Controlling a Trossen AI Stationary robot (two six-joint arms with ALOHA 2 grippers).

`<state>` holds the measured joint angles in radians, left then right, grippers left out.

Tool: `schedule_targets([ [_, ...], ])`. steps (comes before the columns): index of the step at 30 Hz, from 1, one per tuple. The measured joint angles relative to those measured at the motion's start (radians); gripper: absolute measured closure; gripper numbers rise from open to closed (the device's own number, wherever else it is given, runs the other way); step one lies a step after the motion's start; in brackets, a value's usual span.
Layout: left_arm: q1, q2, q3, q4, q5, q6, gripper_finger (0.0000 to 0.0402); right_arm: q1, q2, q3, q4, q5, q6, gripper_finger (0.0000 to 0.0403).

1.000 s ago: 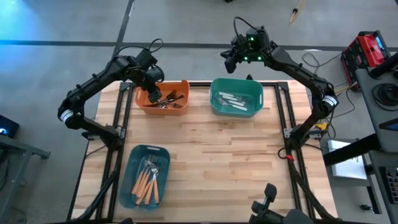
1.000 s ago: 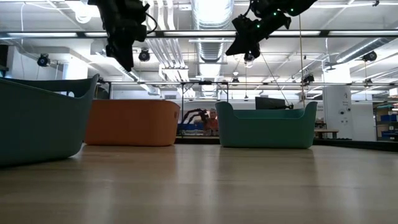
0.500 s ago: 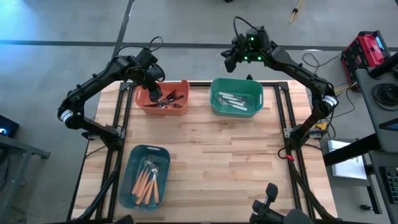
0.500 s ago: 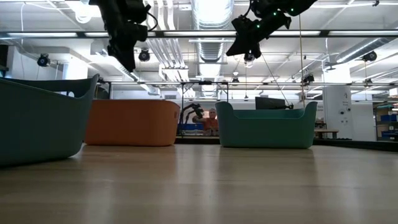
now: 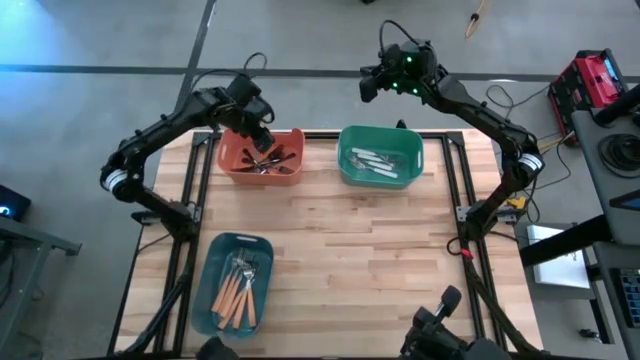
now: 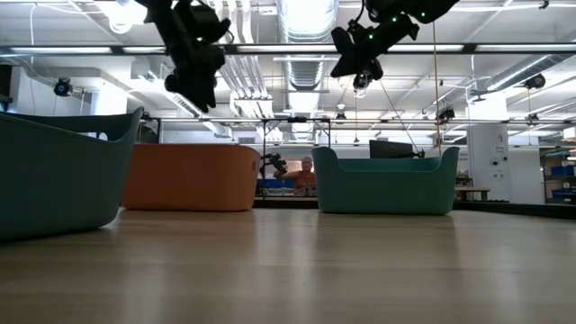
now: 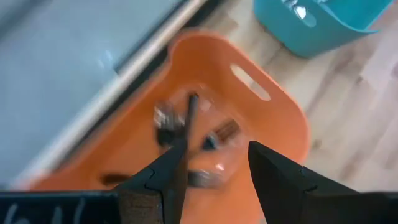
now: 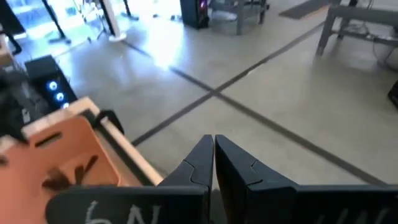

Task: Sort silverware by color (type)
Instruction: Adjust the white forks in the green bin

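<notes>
Overhead, the orange rectangular plastic bin (image 5: pixel 262 157) at the far left of the pale wooden table (image 5: pixel 340 250) serves as the landmark. Inside it lie the all-black utensils (image 5: pixel 268 160), heaped in a loose pile. The left gripper (image 5: pixel 259 133) hangs above the bin's far edge with its two dark fingers (image 7: pixel 166 177) spread apart and nothing between them; in its wrist view the black pieces (image 7: pixel 186 127) show blurred in the orange bin (image 7: pixel 273 124) below.

Just to the right of the orange bin stands a dark green rectangular plastic bin (image 5: pixel 380 155) holding the white and silver-handled utensils (image 5: pixel 378 160). Well in front of the orange bin, near the table's front left corner, a blue-teal rectangular plastic bin (image 5: pixel 233 283) holds the orange-handled utensils with metal heads (image 5: pixel 237 288), lying roughly parallel.

The right gripper (image 5: pixel 370 85) hovers beyond the table's far edge, to the right of the orange bin and behind the green one, its fingers (image 8: pixel 202 163) pressed together and empty.

In the low view a person (image 6: pixel 309 174) shows far behind, between the orange and green bins.
</notes>
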<state>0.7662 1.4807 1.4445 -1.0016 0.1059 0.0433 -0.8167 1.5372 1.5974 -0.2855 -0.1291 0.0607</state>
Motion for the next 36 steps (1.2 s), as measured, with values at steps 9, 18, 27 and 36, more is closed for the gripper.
schedule_targets([
  [9, -0.006, 0.117, -0.002, -0.129, 0.027, -0.252, 0.0251, 0.000, 0.001, 0.000, 0.061, 0.045, -0.041, 0.0394],
  [18, 0.002, 0.272, -0.002, -0.147, -0.024, -0.444, 0.0251, -0.002, 0.001, 0.000, 0.060, 0.079, -0.060, 0.0394],
  [27, 0.004, 0.313, 0.000, -0.104, -0.117, -0.077, 0.0251, -0.002, 0.001, 0.000, 0.060, 0.081, -0.064, 0.0394],
  [36, 0.006, 0.314, -0.008, -0.097, 0.017, 0.273, 0.0251, -0.002, -0.004, 0.000, 0.060, 0.081, -0.052, 0.0394],
])
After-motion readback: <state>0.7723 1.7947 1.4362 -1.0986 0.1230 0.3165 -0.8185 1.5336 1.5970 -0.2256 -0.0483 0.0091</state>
